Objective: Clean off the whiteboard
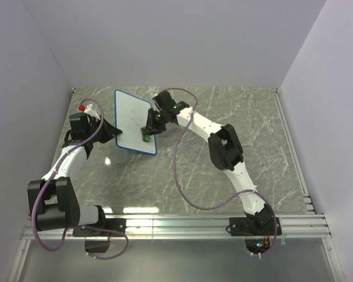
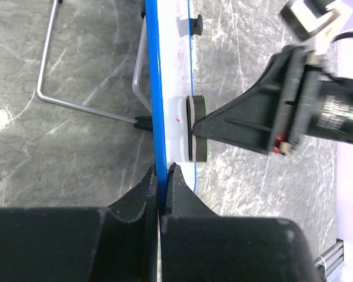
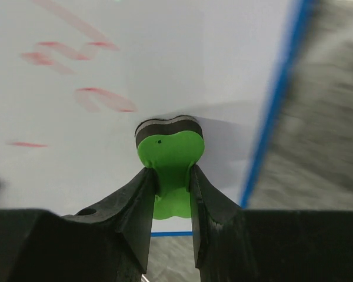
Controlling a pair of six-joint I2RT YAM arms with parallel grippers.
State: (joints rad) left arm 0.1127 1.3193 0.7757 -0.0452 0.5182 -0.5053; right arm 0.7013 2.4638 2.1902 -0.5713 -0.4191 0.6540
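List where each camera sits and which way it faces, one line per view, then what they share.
Top external: above and behind the bases, looking down on the table; the whole robot shows.
Left wrist: on the left arm, looking along the left gripper, which clamps the whiteboard by its frame, seen edge-on.
Right wrist: on the right arm, looking along the right gripper at the board face and its red marks; it holds the green eraser.
Shared: all three show the whiteboard and the eraser.

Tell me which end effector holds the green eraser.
The right end effector, shut on the green eraser against the whiteboard face. The left end effector instead clamps the board's blue frame at its edge.
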